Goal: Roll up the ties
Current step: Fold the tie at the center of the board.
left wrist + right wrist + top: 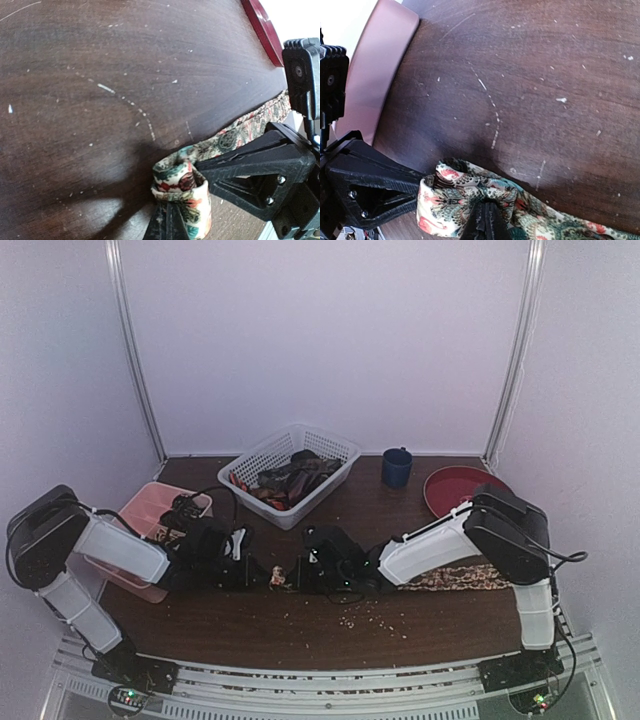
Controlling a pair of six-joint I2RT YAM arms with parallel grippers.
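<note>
A tan floral tie lies across the dark table at the right. Its end is wound into a small roll between my two grippers. My left gripper is shut on the roll from the left. My right gripper is shut on the tie just beside the roll; its flat length runs off to the right. Other ties, dark and red, lie heaped in the white lattice basket at the back.
A pink compartment tray stands at the left, close behind my left arm. A dark blue mug and a red plate stand at the back right. Pale crumbs are scattered on the table near the front.
</note>
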